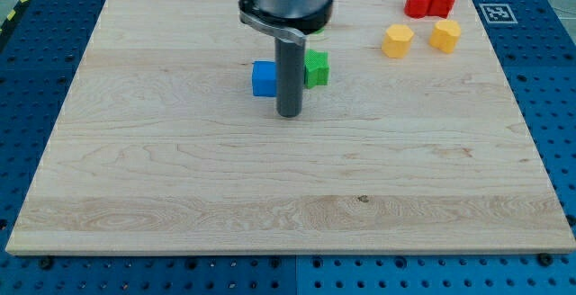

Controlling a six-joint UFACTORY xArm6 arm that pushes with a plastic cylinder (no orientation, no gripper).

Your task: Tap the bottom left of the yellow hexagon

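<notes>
Two yellow blocks lie at the view's upper right. The left one [397,40] looks like the yellow hexagon, and the right one [445,35] has a less clear shape. My tip [289,113] rests on the wooden board [180,178] near the upper middle. It is well to the left of and below the yellow hexagon, and apart from it. The tip stands just below the gap between a blue block [263,78] on its left and a green block [316,68] on its right. The rod hides part of each.
Two red blocks [418,1] [443,0] sit side by side at the board's top right, above the yellow blocks. The arm's grey flange [286,3] hangs over the top middle of the board. A blue perforated table [27,106] surrounds the board.
</notes>
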